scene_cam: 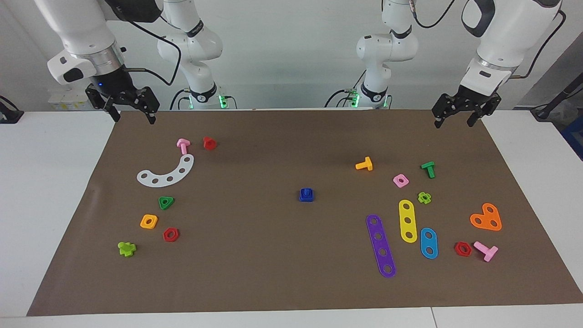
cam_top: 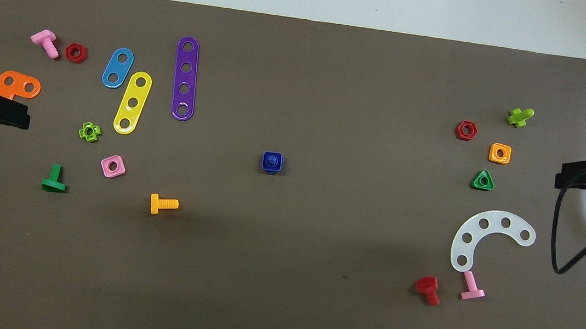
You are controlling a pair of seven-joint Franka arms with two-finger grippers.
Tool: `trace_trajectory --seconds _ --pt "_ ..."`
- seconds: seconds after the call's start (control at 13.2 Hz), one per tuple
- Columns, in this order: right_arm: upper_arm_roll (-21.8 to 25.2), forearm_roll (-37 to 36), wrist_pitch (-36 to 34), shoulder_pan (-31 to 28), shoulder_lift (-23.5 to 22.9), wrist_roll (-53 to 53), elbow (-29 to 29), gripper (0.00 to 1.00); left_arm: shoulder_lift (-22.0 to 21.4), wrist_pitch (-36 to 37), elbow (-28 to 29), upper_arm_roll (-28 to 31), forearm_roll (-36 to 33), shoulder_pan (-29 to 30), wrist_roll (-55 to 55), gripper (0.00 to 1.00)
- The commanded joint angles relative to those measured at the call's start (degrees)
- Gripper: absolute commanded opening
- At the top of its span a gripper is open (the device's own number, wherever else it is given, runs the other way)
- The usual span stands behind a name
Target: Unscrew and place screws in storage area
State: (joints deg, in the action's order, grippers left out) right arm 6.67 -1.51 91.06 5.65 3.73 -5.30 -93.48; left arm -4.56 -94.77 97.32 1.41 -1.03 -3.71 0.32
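A white tabletop [scene_cam: 54, 191] carries a brown paper mat [scene_cam: 273, 255], and everything else lies on the mat. The blue screw-and-nut piece [scene_cam: 306, 195] sits mid-mat. Toward the right arm's end from it lie the green triangular nut [scene_cam: 166, 202], orange square nut [scene_cam: 149, 221], red hexagonal nut [scene_cam: 171, 234] and white curved strip [scene_cam: 166, 171]; toward the left arm's end lie the purple strip [scene_cam: 380, 245], yellow strip [scene_cam: 407, 220] and orange bolt [scene_cam: 365, 164].

Both arms hang raised, hands empty.
In the facing view the left hand [scene_cam: 457, 122] sits at two o'clock and the right hand [scene_cam: 132, 119] at ten o'clock, each pointing down with fingers parted above the table [scene_cam: 54, 182].
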Motion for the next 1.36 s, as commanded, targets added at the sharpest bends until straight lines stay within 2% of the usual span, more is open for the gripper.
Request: trace_trajectory --seconds 0.0,0.38,0.61,0.76,1.06,1.29 --pt "0.3 -0.4 0.3 0.0 -0.6 -0.6 0.8 1.0 -0.6 0.8 -0.1 0.0 -1.1 0.2 0.6 1.0" --pt "0.3 -0.4 0.5 -0.1 -0.6 -0.5 0.7 1.0 -1.2 0.4 1.3 -0.2 -0.9 -0.6 0.7 1.0" --pt "0.3 -0.4 0.9 0.0 -0.6 -0.5 0.5 1.0 0.0 -2.2 2.5 -0.4 1.0 -6.0 -2.6 0.99" --pt "0.3 -0.3 1.0 0.0 -0.5 -0.5 0.4 1.0 2.6 -5.4 2.5 -0.4 3.3 -10.0 -7.7 0.99" --pt "0.3 -0.3 1.0 0.0 -0.5 -0.5 0.3 1.0 11.2 -15.1 1.5 -0.4 3.5 -18.2 -17.3 0.98" --pt "0.3 -0.2 0.9 0.0 -0.5 -0.5 0.3 1.0 14.8 -21.0 1.6 -0.4 4.3 -21.1 -19.5 0.97"
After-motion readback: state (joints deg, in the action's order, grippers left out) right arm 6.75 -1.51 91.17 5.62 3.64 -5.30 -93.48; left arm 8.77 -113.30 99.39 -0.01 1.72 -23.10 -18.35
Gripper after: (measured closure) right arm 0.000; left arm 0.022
